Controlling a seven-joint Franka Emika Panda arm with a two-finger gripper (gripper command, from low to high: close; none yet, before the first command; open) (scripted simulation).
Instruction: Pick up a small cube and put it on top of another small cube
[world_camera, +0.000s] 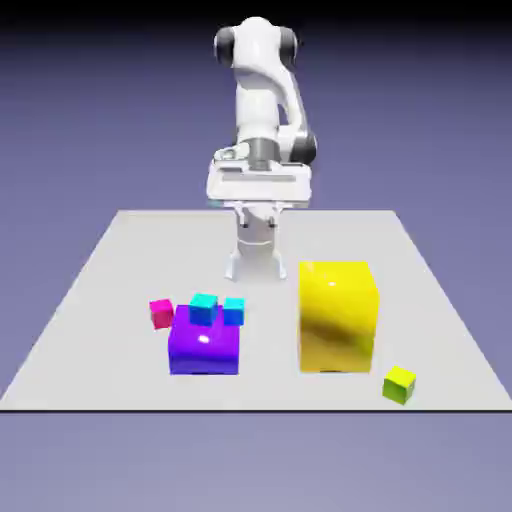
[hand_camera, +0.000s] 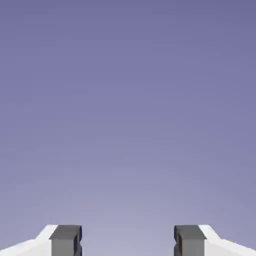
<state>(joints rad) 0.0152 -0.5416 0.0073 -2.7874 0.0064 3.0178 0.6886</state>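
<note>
The small cube (world_camera: 399, 384), tiny, glossy and lime, lies alone on the grey table (world_camera: 110, 300) near its front edge, at the exterior view's right. My gripper (world_camera: 258, 218) hangs high over the far middle of the table, well away from every cube. In the hand view the gripper (hand_camera: 127, 240) is open: its two grey fingertips (hand_camera: 66, 240) stand wide apart with only the blue-violet backdrop between them. Nothing is held.
A big yellow block (world_camera: 338, 315) stands just left of and behind the lime cube. A purple block (world_camera: 204, 345) sits left of centre, with two small cyan cubes (world_camera: 204, 308) (world_camera: 234, 310) at its far edge and a small magenta cube (world_camera: 161, 313) beside it.
</note>
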